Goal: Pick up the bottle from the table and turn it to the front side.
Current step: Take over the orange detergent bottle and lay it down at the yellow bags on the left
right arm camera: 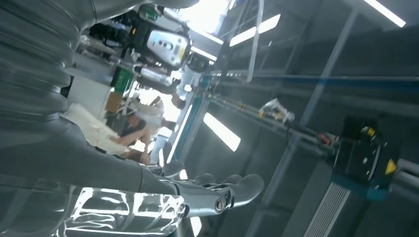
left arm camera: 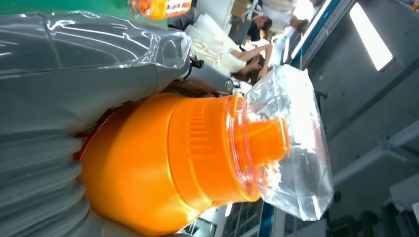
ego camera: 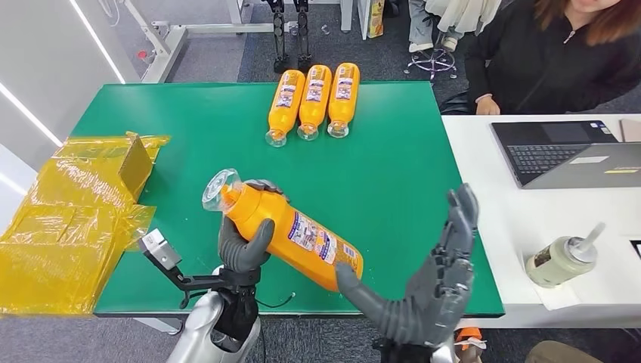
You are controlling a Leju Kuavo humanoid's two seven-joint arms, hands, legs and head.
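An orange bottle [ego camera: 298, 236] with a printed label and a clear cap is held tilted above the green table [ego camera: 393, 189], cap pointing to the far left. My left hand [ego camera: 243, 246] grips it around the shoulder just below the neck. My right hand [ego camera: 435, 283] stands beside the bottle's base with fingers spread upward, and its thumb touches the base. In the left wrist view the orange neck of the bottle [left arm camera: 163, 168] and its clear cap [left arm camera: 291, 148] stick out past my left hand [left arm camera: 64, 98]. The right wrist view has my right hand [right arm camera: 74, 163] with its fingers [right arm camera: 232, 190] extended.
Three more orange bottles [ego camera: 314, 98] lie side by side at the table's far edge. Yellow plastic-wrapped packs [ego camera: 75, 212] cover the left end. A white desk on the right carries a laptop [ego camera: 567, 151] and a cream pump bottle [ego camera: 563, 261]; a person [ego camera: 559, 53] sits behind it.
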